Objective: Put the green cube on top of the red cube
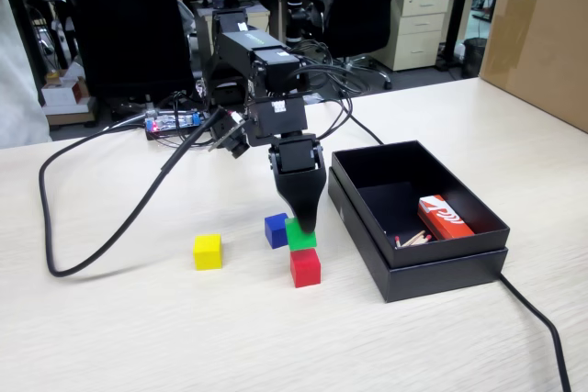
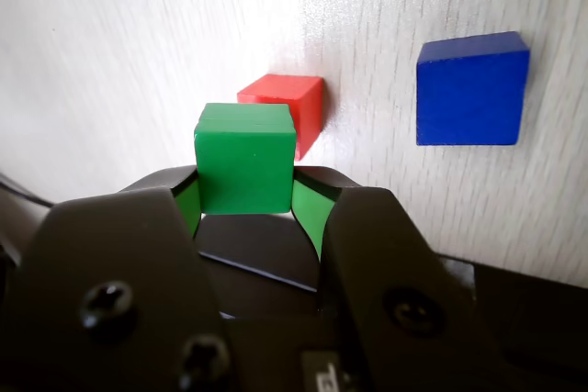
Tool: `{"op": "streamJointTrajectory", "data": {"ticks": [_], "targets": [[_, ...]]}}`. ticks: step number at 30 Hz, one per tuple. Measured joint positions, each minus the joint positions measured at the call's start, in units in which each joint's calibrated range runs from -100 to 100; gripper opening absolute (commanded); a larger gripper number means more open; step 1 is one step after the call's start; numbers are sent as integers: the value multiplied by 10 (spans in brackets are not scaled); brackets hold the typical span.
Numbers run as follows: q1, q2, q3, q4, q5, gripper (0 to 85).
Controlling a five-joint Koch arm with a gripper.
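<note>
- Fixed view: gripper (image 1: 303, 225) pinches the green cube (image 1: 300, 236) directly above the red cube (image 1: 305, 267); touching or a hair apart, cannot tell. Blue cube (image 1: 275, 229) just beside; yellow cube (image 1: 208, 252) farther left. Black box (image 1: 441, 268) holds a red-and-white carton (image 1: 444, 218); its lettering is unreadable.
- Wrist view: green-lined fingers (image 2: 309, 213) clamp the green cube (image 2: 245, 158) on both sides; red cube (image 2: 288, 106) beyond it, blue cube (image 2: 471, 89) to the right.

no legible text, carton (image 1: 444, 218) markings unreadable
</note>
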Motion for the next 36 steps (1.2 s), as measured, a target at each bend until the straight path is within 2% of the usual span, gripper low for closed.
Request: {"op": "streamJointTrajectory", "data": {"ticks": [23, 24, 25, 30, 31, 34, 36], "targets": [[1, 28, 0, 3, 0, 12], [1, 31, 1, 3, 0, 97], [1, 32, 1, 3, 0, 130], [2, 38, 1, 14, 0, 138], [2, 38, 1, 16, 0, 150], [2, 38, 1, 18, 0, 255], [4, 43, 1, 18, 0, 257]]}}
